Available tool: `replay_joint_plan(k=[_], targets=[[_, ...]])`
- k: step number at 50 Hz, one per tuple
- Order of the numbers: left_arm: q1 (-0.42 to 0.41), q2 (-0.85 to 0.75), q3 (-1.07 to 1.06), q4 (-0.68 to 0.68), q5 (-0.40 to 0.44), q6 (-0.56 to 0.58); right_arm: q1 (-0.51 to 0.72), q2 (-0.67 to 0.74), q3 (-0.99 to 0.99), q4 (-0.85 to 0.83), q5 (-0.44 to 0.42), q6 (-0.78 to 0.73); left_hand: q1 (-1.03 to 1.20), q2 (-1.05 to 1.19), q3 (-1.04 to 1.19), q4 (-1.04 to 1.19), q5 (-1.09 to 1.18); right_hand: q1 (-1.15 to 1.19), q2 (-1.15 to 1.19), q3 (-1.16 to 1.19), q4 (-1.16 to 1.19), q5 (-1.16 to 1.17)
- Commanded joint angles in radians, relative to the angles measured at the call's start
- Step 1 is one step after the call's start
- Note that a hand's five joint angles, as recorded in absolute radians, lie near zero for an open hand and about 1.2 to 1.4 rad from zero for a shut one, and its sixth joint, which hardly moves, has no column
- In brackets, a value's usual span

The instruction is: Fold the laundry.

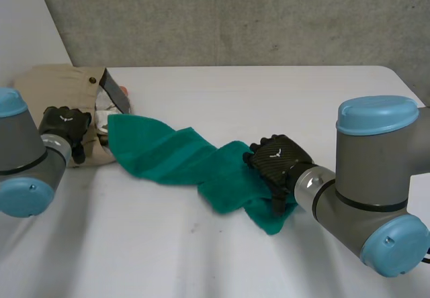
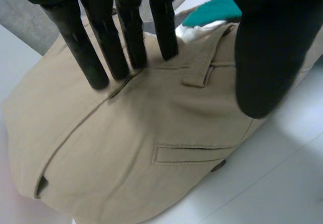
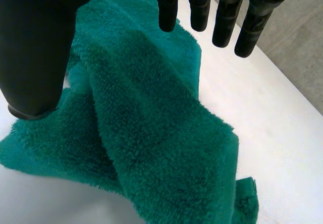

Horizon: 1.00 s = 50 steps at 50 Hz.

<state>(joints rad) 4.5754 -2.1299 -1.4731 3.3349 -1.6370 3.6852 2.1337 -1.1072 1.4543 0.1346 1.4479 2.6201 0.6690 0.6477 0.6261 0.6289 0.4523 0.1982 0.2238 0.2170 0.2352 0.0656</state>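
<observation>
A crumpled green towel (image 1: 175,154) lies slantwise across the middle of the white table. My right hand (image 1: 279,160) is over its near right end, open. In the right wrist view its fingers (image 3: 202,7) are straight and its thumb stands apart above the towel (image 3: 151,133), pinching nothing. Beige trousers (image 1: 50,83) lie bunched at the far left. My left hand (image 1: 64,125) is on them, open. In the left wrist view its straight fingers (image 2: 126,27) touch the trousers (image 2: 126,148) near the waistband, with the thumb held off the cloth. The towel (image 2: 214,9) shows between the forefinger and the thumb.
A grey waistband lining (image 1: 115,91) and a bit of white cloth (image 1: 104,118) sit where the trousers meet the towel. The table (image 1: 282,96) runs back to a grey wall. Its right edge is behind my right arm.
</observation>
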Motion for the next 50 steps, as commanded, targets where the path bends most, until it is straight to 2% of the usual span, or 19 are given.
replay_joint_plan(k=[1,5,8,13,20,21,23,25,32,39,50], targets=[[0.005,-0.01,0.007,0.046,-0.004,-0.001,-0.001,0.001,-0.003,-0.004,0.008,0.0,0.727,0.749,0.77,0.767,0.769,-0.024,-0.049,-0.042,-0.061,-0.066],[0.033,0.011,0.014,0.093,-0.032,0.006,-0.008,0.001,-0.006,-0.004,0.008,0.0,0.727,0.749,0.77,0.767,0.769,-0.024,-0.049,-0.042,-0.061,-0.066],[0.063,0.079,0.022,0.132,-0.089,0.036,-0.008,0.001,-0.006,-0.004,0.008,0.0,0.727,0.749,0.77,0.767,0.769,-0.024,-0.049,-0.042,-0.061,-0.066],[0.16,0.182,0.02,0.219,-0.167,0.155,-0.008,0.0,-0.011,-0.003,0.008,0.0,0.727,0.749,0.77,0.767,0.769,-0.024,-0.049,-0.042,-0.061,-0.066],[0.177,0.214,-0.036,0.313,-0.162,0.272,-0.009,-0.005,-0.015,-0.003,0.008,0.0,0.727,0.749,0.77,0.767,0.769,-0.024,-0.049,-0.042,-0.061,-0.066],[0.171,0.215,-0.055,0.316,-0.161,0.28,-0.009,-0.006,-0.015,-0.001,0.008,0.0,0.393,0.415,0.436,0.434,0.436,-0.024,-0.049,-0.042,-0.061,-0.066],[0.168,0.214,-0.072,0.316,-0.162,0.285,-0.009,-0.008,-0.015,-0.001,0.008,0.0,-0.139,-0.117,-0.096,-0.099,-0.097,-0.024,-0.049,-0.042,-0.061,-0.066],[0.152,0.214,-0.088,0.314,-0.164,0.294,-0.011,-0.008,-0.014,-0.001,0.009,0.0,-0.494,-0.473,-0.452,-0.454,-0.452,-0.024,-0.049,-0.042,-0.061,-0.066],[0.074,0.214,-0.134,0.31,-0.158,0.28,-0.012,-0.013,-0.017,0.0,0.008,0.0,-0.494,-0.472,-0.451,-0.454,-0.451,-0.024,-0.049,-0.042,-0.061,-0.066],[-0.029,0.226,-0.174,0.276,-0.095,0.253,-0.012,-0.014,-0.017,0.0,0.008,0.0,-0.494,-0.472,-0.451,-0.454,-0.451,-0.024,-0.049,-0.042,-0.061,-0.066],[-0.151,0.223,-0.179,0.138,0.026,0.064,-0.012,-0.016,-0.015,0.0,0.008,0.0,-0.476,-0.455,-0.433,-0.436,-0.434,-0.024,-0.049,-0.042,-0.061,-0.066]])
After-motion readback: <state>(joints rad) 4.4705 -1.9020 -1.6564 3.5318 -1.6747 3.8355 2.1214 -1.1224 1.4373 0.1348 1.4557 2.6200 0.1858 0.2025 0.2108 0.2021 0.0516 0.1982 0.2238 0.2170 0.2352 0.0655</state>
